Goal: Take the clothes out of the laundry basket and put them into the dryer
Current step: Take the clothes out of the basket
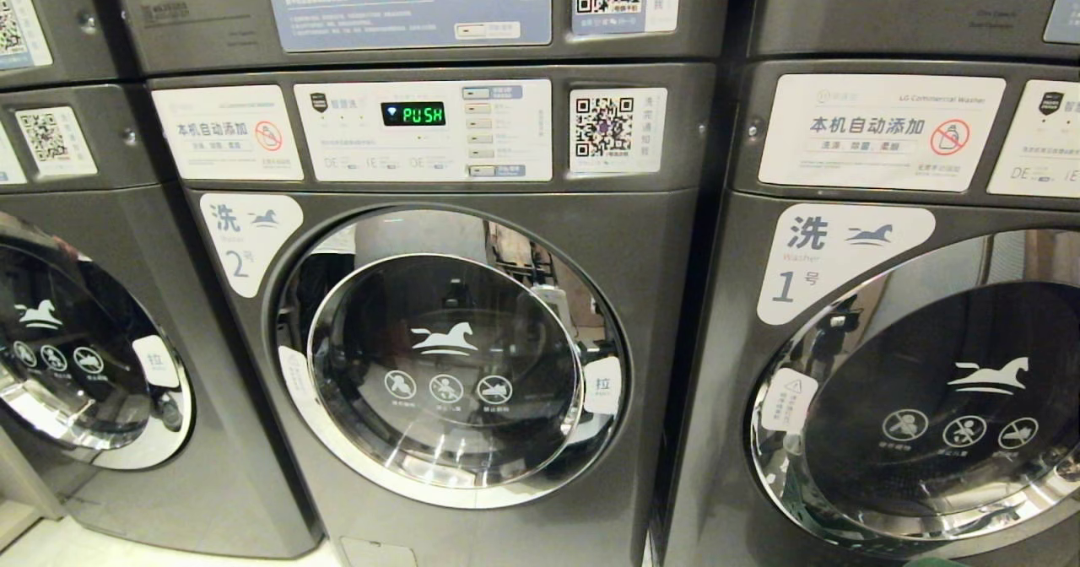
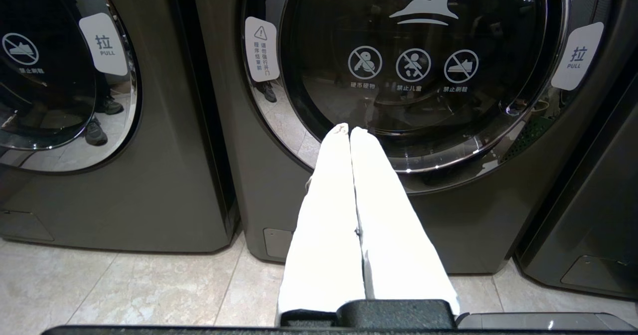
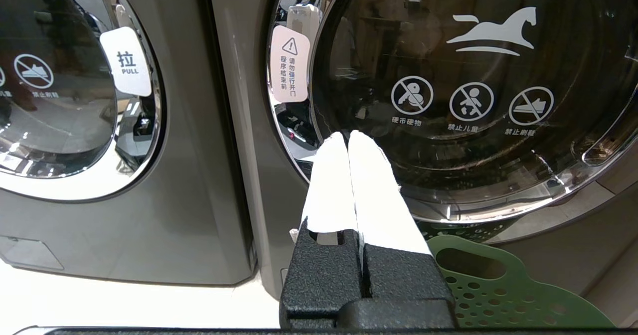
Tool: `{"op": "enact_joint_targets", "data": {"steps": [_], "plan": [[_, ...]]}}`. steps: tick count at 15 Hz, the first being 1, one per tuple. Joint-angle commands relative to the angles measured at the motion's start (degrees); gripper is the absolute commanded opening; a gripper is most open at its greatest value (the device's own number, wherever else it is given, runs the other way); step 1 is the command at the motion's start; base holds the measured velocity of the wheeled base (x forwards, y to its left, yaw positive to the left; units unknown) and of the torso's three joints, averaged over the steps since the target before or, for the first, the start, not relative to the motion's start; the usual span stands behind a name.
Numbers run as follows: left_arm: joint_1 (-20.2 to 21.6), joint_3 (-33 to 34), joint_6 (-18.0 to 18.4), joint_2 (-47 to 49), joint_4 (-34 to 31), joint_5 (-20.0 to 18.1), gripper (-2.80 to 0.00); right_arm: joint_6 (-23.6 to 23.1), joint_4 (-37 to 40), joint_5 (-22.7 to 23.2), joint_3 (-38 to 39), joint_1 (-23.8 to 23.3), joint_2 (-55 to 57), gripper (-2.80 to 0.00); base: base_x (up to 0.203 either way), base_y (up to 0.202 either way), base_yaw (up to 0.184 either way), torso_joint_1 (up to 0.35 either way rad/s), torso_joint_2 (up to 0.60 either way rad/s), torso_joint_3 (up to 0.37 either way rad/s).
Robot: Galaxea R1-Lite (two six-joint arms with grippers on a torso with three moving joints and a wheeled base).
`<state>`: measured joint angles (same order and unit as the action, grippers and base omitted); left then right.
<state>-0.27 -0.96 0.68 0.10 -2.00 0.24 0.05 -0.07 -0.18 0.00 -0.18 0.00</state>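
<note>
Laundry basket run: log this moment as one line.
phase: not started | machine doors: shut | left gripper: shut, empty, facing door | right gripper: shut, empty | laundry basket: green, on floor beside right gripper | clothes: none visible

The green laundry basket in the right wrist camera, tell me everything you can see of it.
Only a corner of the green laundry basket shows, mainly in the right wrist view. It looks like moulded plastic, with a rounded rim, an oval handle slot and rows of small round holes. It sits low before the front-loading machine, below the chrome ring of its closed round door, which mirrors it faintly. No clothes are visible in this part, and neither gripper touches it.
</note>
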Motion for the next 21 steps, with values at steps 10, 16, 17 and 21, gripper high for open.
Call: {"op": "enact_joint_targets", "data": {"steps": [10,16,17,21], "plan": [[0.0,0.0,2.5,0.0,-0.1,-0.5,-2.80,0.3,0.0,0.0,0.0,0.0,0.0,-2.80,0.000,0.000,0.000,0.000,0.00,-0.027],[0.0,0.0,2.2,0.0,-0.1,-0.4,-2.80,-0.1,0.0,0.0,0.0,0.0,0.0,-2.80,0.000,0.000,0.000,0.001,0.00,-0.198],[0.0,0.1,2.1,0.0,-0.1,-0.4,-2.80,-0.1,0.0,0.0,0.0,0.0,0.0,-2.80,0.000,0.000,0.000,0.002,0.00,-0.200],[0.0,0.0,2.2,0.0,-0.1,-0.4,-2.80,-0.5,0.3,0.1,-0.2,0.0,0.0,-2.80,0.000,0.000,0.000,0.002,0.00,-0.200]]}}
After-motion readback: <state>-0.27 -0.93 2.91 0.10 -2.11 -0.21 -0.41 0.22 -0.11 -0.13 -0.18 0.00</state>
